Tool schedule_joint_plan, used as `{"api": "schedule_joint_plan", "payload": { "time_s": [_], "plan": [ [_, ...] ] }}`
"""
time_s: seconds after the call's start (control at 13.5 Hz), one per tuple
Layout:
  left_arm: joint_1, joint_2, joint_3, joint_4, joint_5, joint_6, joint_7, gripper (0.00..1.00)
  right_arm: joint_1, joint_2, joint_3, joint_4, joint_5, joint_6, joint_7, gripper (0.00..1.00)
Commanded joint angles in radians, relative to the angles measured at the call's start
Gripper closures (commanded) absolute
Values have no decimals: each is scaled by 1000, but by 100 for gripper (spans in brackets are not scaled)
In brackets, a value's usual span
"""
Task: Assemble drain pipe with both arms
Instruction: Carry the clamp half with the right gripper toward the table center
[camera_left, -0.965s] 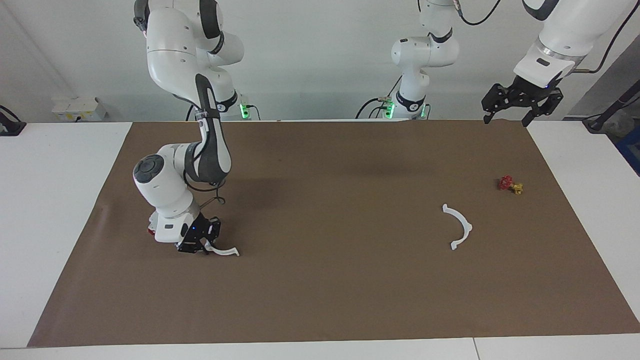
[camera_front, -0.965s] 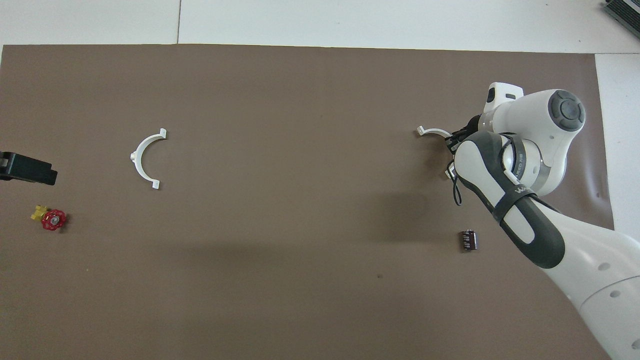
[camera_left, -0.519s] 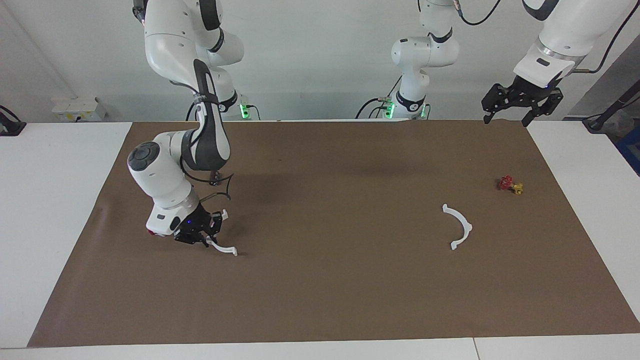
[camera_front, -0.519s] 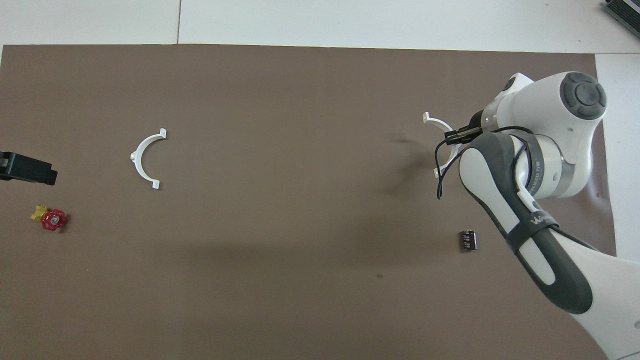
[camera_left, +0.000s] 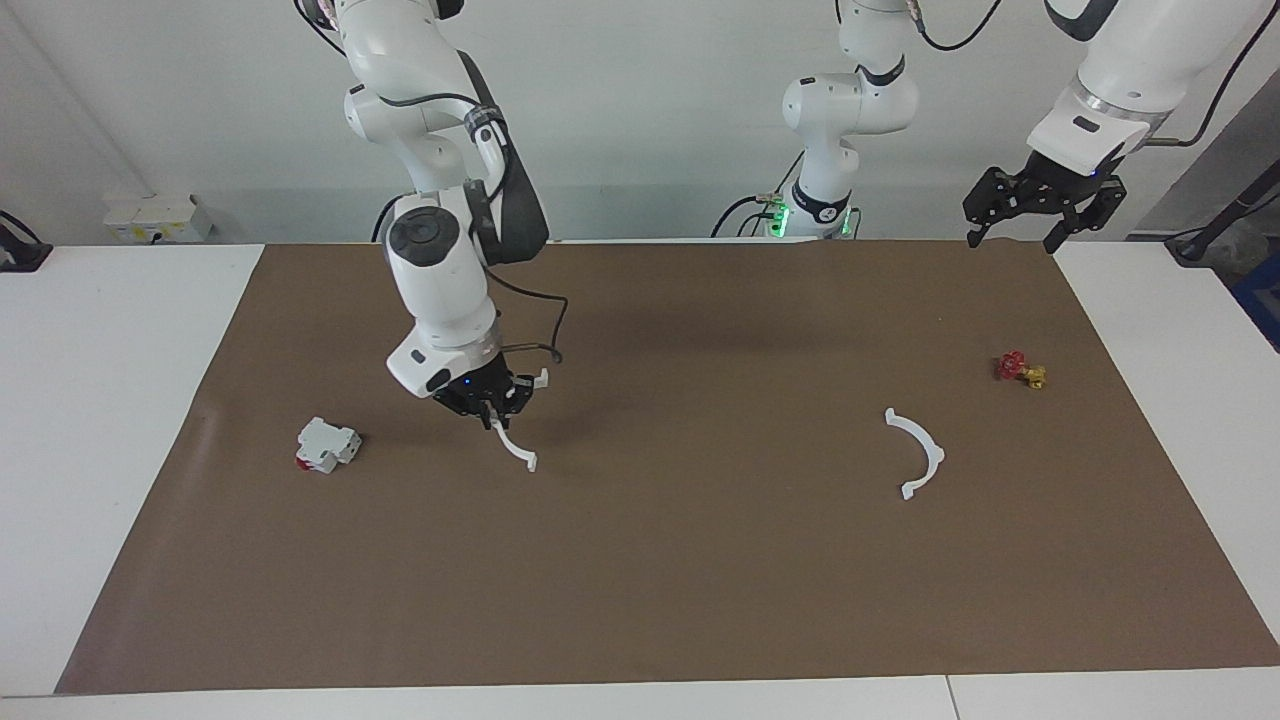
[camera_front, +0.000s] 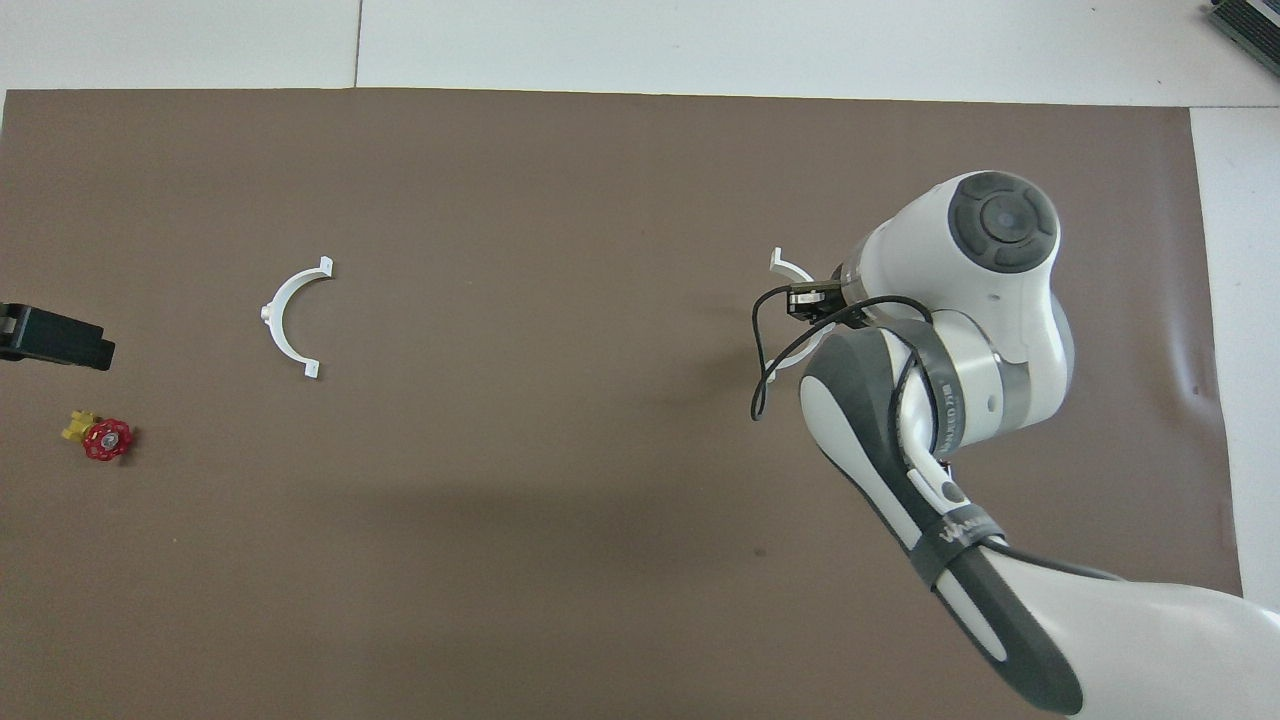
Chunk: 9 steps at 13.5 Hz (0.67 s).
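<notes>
Right gripper (camera_left: 492, 408) up in the air over the brown mat (camera_left: 640, 560), toward the right arm's end of the table. Fingers clamped on one white half-ring (camera_left: 516, 448); the arc hangs down from the fingertips, its free end tab lowest, clear of the mat as far as the facing view shows. From overhead both ends of this half-ring (camera_front: 785, 266) show past the right arm's wrist; only the middle is covered by the arm.

White blocky part with red end (camera_left: 326, 445) lies on the mat, beside and below the right gripper, closer to the right arm's end of the table.

Second half-ring (camera_left: 918, 452) flat on the mat, well apart from the right gripper, toward the left arm's end. Nothing touches it.

Left gripper (camera_left: 1040, 213) waits in the air over the mat's edge at the left arm's end, fingers spread apart, nothing between them. Small red-and-yellow valve (camera_left: 1020, 370) on the mat below it, between that gripper and the second half-ring.
</notes>
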Motion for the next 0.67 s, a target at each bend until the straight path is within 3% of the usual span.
{"api": "schedule_joint_plan", "payload": {
  "time_s": [0.0,0.22,0.59],
  "plan": [
    [8,-18,-3,-19,-7,15,1,0,58,13,1,-13,-26,31,28,100],
    [8,-16,-3,-19,-7,14,1,0,121,28,1,-21,-24,86,-2,100],
    [8,-16,-3,-19,-7,14,1,0,205,119,1,-25,-26,210,124,100]
  ]
}}
